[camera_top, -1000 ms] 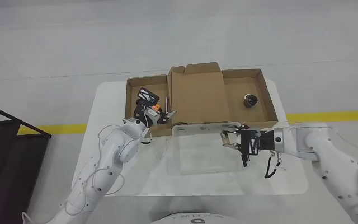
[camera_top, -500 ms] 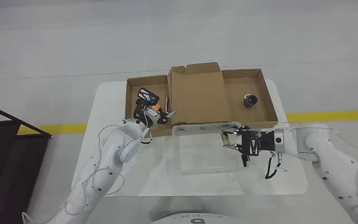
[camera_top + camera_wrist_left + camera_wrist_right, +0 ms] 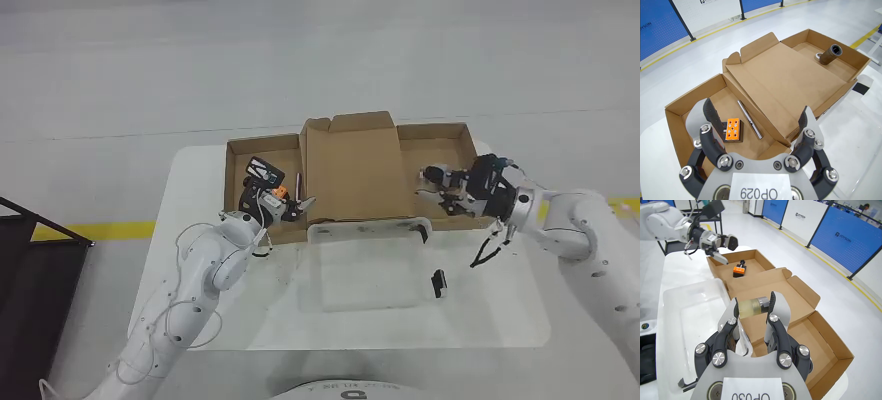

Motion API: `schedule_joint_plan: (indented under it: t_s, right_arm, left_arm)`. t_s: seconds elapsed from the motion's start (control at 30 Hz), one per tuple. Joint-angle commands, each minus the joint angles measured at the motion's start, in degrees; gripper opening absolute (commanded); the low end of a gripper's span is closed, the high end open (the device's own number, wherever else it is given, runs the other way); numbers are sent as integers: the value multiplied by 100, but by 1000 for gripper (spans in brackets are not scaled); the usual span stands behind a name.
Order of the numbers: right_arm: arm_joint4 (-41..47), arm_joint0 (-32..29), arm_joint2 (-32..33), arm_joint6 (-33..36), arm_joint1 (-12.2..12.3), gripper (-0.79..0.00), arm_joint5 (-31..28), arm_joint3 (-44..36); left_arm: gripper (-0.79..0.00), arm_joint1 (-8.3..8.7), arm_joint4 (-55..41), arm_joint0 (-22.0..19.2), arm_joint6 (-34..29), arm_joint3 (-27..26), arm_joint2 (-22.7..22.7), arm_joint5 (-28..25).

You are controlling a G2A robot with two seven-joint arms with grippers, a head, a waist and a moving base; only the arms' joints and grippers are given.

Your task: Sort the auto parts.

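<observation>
A white table with rounded corners point(image 3: 195, 190) carries three things. Along its far side lies a shallow brown cardboard box point(image 3: 355, 170), open at the top, with a flat folded panel across its middle and an open compartment at each end. Nearer the robot sits a clear plastic tray point(image 3: 365, 270), rectangular with rounded corners, its far rim right against the box's near wall. A small black part point(image 3: 438, 282) lies on the bare tabletop just beside the tray, on the right arm's side.
</observation>
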Motion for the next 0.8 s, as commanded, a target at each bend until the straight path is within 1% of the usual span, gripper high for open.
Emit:
schedule_joint_plan:
  t_s: [0.0,0.17,0.3,0.5,0.57,0.6,0.63,0.67,0.77]
  right_arm:
    - [214,271,-157,195,-44,-785,197,236]
    - [631,883,-611,599,-193,-785,701,898]
    - [604,1243,-964,793,-312,-785,970,1292]
    - [411,1554,-1279,641,-453,-785,1123,1738]
    - [344,1598,-1294,550,-477,-668,1150,1832]
    - [316,1611,-1287,506,-484,-646,1149,1868]
    - [273,1618,-1278,468,-489,-650,1142,1892]
    - [228,1620,-1260,425,-491,-634,1141,1911]
    - [132,1589,-1190,298,-493,-477,1128,1921]
  left_arm:
    - [0,0,0,0,0,0,0,0]
    - [0,0,0,0,0,0,0,0]
    - [0,0,0,0,0,0,0,0]
    - [0,0,0,0,0,0,0,0]
    - [0,0,0,0,0,0,0,0]
    - [0,0,0,0,0,0,0,0]
    - [0,0,0,0,0,0,0,0]
    - [0,0,0,0,0,0,0,0]
    - [0,0,0,0,0,0,0,0]
